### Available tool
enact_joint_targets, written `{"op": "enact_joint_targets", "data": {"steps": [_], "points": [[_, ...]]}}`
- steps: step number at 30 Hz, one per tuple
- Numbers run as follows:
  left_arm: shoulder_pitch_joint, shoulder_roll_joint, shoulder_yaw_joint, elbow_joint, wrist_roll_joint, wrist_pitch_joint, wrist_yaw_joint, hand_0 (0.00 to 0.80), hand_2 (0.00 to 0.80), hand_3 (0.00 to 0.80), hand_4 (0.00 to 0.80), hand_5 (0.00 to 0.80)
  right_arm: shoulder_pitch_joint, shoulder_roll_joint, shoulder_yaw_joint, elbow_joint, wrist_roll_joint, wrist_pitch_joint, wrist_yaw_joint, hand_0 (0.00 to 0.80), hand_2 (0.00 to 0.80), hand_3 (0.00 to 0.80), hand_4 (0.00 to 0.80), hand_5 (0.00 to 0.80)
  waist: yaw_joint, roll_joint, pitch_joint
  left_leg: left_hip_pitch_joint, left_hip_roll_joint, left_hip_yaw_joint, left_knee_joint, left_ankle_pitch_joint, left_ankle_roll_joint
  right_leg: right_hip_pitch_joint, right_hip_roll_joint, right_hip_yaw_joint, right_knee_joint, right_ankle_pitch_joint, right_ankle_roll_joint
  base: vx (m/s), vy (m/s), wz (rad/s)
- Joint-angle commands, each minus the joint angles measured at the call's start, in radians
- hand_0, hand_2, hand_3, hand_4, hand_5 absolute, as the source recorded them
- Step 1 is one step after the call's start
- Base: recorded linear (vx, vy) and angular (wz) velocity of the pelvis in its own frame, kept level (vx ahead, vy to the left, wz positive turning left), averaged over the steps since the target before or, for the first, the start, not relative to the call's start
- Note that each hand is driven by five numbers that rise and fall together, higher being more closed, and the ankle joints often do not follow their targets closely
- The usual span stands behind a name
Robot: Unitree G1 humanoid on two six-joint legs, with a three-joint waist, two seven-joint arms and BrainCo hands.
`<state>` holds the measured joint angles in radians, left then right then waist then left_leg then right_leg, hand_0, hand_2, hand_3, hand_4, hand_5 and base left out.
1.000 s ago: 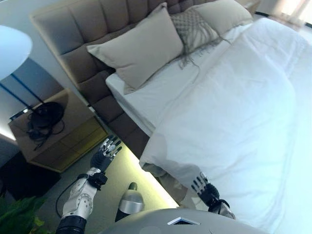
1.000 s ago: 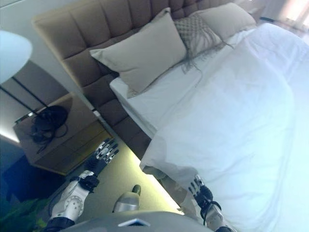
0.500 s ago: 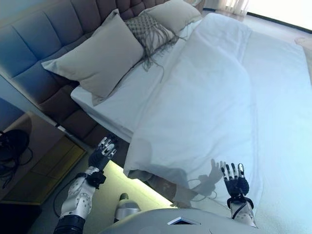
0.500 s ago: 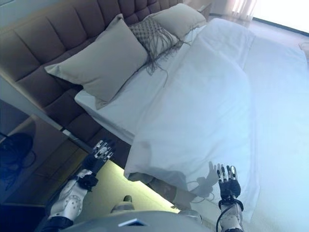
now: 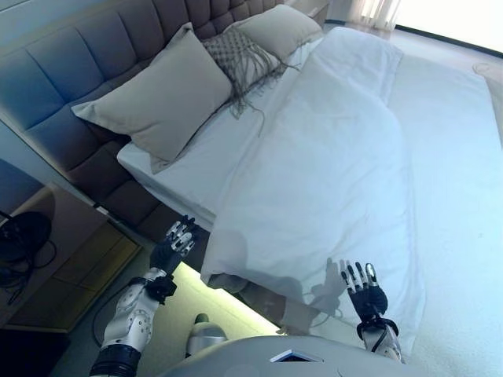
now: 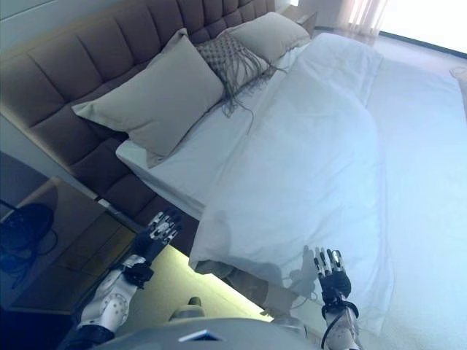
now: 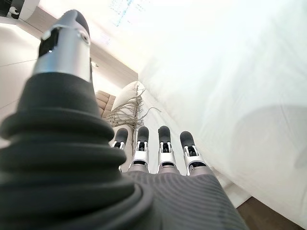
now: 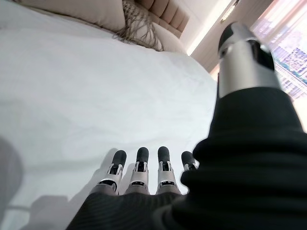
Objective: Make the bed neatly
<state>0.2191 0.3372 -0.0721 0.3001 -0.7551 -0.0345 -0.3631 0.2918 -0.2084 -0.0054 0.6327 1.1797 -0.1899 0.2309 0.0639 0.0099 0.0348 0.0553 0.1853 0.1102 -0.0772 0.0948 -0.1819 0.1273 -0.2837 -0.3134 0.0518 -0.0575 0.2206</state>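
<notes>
A white duvet (image 5: 338,173) covers the bed, with its near corner (image 5: 224,275) hanging over the side. Its top edge lies short of the pillows and leaves a strip of white sheet (image 5: 185,169) bare. A large beige pillow (image 5: 157,98), a fringed cushion (image 5: 240,59) and another beige pillow (image 5: 279,27) lean at the padded headboard (image 5: 71,71). My left hand (image 5: 174,245) is open beside the bed, just left of the duvet corner. My right hand (image 5: 363,290) is open over the duvet's near edge. Neither hand holds anything.
A wooden nightstand (image 5: 55,259) with a dark lamp base and cables (image 5: 20,243) stands left of the bed. A lit strip (image 5: 228,302) runs under the bed frame. Light carpet (image 5: 471,236) lies to the right of the bed.
The camera has turned right, so the lampshade has left the view. My right hand has risen from below the duvet's edge to over it. My left hand has stayed raised beside the bed.
</notes>
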Motion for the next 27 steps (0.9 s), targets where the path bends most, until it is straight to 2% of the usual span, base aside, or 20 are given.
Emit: {"op": "enact_joint_targets", "data": {"steps": [1, 6, 12, 16, 20, 24, 27], "points": [[-0.072, 0.069, -0.005, -0.062, 0.17, -0.147, 0.022, 0.0, 0.0, 0.0, 0.0, 0.0, -0.038, -0.017, -0.015, -0.117, -0.001, -0.01, -0.012, 0.0, 0.0, 0.0, 0.0, 0.0, -0.003, 0.005, 0.028, -0.017, 0.027, -0.013, 0.107, -0.052, 0.069, -0.083, -0.035, 0.032, 0.074, 0.079, -0.036, 0.026, 0.04, -0.01], [-0.118, 0.142, -0.044, -0.116, 0.375, -0.243, 0.047, 0.0, 0.0, 0.0, 0.0, 0.0, -0.039, -0.016, 0.008, -0.139, -0.012, -0.03, -0.044, 0.0, 0.0, 0.0, 0.0, 0.0, -0.011, 0.004, 0.024, -0.011, 0.024, 0.013, 0.093, -0.055, 0.068, -0.077, -0.051, 0.017, 0.054, 0.1, -0.024, 0.053, 0.013, 0.0], [-0.268, 0.191, -0.168, -0.058, 0.587, -0.342, 0.245, 0.0, 0.0, 0.0, 0.0, 0.0, -0.042, -0.029, 0.012, -0.105, -0.027, -0.028, -0.059, 0.0, 0.0, 0.0, 0.0, 0.0, -0.072, -0.008, 0.041, -0.024, 0.032, 0.046, 0.132, -0.081, 0.072, -0.12, -0.054, 0.06, 0.065, 0.106, -0.009, 0.014, -0.031, -0.11], [-0.347, 0.206, -0.231, -0.035, 0.666, -0.344, 0.35, 0.0, 0.0, 0.0, 0.0, 0.0, -0.028, -0.034, -0.005, -0.057, -0.038, -0.016, -0.036, 0.0, 0.0, 0.0, 0.0, 0.0, -0.116, -0.021, 0.058, -0.032, 0.043, 0.074, 0.14, -0.091, 0.073, -0.159, -0.042, 0.106, 0.058, 0.115, 0.007, -0.033, -0.068, -0.36], [-0.42, 0.177, -0.288, 0.033, 0.737, -0.346, 0.45, 0.0, 0.0, 0.0, 0.0, 0.0, -0.038, -0.038, -0.02, -0.001, 0.028, 0.003, -0.026, 0.0, 0.0, 0.0, 0.0, 0.0, -0.151, -0.036, 0.089, -0.077, 0.059, 0.091, 0.172, -0.101, 0.066, -0.232, -0.033, 0.155, 0.073, 0.123, 0.014, -0.125, -0.061, -0.43], [-0.601, 0.122, -0.389, 0.158, 0.867, -0.387, 0.651, 0.0, 0.0, 0.0, 0.0, 0.0, -0.153, -0.045, 0.017, 0.098, 0.126, -0.027, 0.041, 0.0, 0.0, 0.0, 0.0, 0.0, -0.182, -0.042, 0.206, -0.193, 0.074, 0.092, 0.185, -0.086, 0.056, -0.377, -0.016, 0.195, 0.085, 0.157, 0.006, -0.433, -0.019, -0.33], [-0.685, 0.083, -0.444, 0.226, 0.976, -0.388, 0.755, 0.0, 0.0, 0.0, 0.0, 0.0, -0.211, -0.048, 0.07, 0.09, 0.144, -0.043, 0.04, 0.0, 0.0, 0.0, 0.0, 0.0, -0.203, -0.045, 0.258, -0.273, 0.079, 0.093, 0.196, -0.059, 0.051, -0.461, 0.002, 0.215, 0.094, 0.18, -0.004, -0.3, 0.01, -0.38]]}}
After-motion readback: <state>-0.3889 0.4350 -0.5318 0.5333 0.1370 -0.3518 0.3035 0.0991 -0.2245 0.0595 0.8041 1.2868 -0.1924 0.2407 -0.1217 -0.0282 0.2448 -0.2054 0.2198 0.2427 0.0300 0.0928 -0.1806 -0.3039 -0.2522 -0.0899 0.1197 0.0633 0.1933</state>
